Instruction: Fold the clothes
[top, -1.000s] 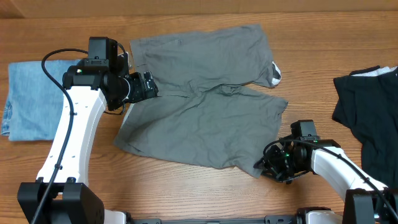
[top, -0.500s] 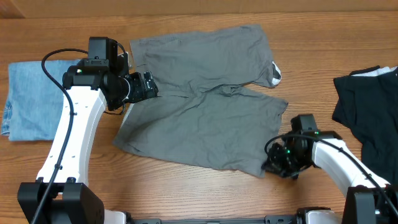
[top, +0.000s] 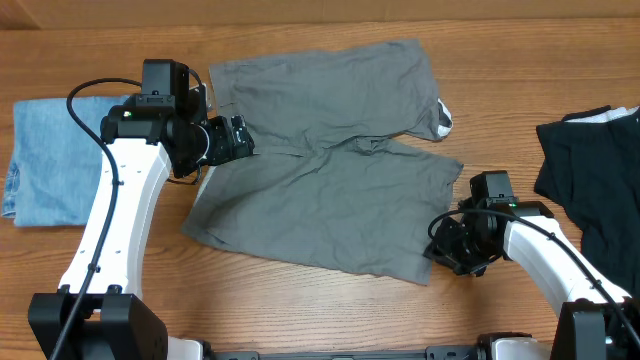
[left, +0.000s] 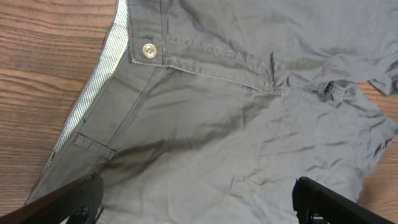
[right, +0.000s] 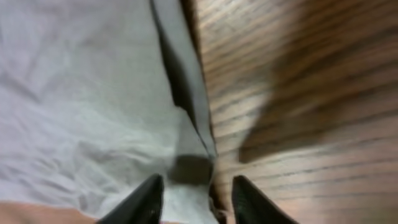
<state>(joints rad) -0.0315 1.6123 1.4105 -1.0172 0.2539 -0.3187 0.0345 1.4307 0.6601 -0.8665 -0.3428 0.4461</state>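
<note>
The clothes (top: 320, 170) are one pair of mid-grey shorts lying spread and wrinkled across the middle of the table. My left gripper (top: 238, 138) hovers over the waistband at the left edge, open. In the left wrist view its fingers (left: 81, 196) stand wide apart above the cloth (left: 236, 124), below a button (left: 148, 50). My right gripper (top: 442, 250) is low at the near right corner of the shorts. In the right wrist view its jaws (right: 196, 196) stand apart, with the grey hem (right: 186, 93) running between them and touching neither finger.
A folded light blue denim piece (top: 50, 160) lies at the far left, under the left arm. A black garment (top: 595, 190) lies at the right edge. A white pocket lining (top: 444, 118) pokes out at the shorts' right side. Bare wood (right: 298, 93) lies right of the hem.
The right gripper closed at the near right corner, then opened, and shifted right and slightly away from me. The cloth corner was dragged a little to the right. The left arm has not moved.
</note>
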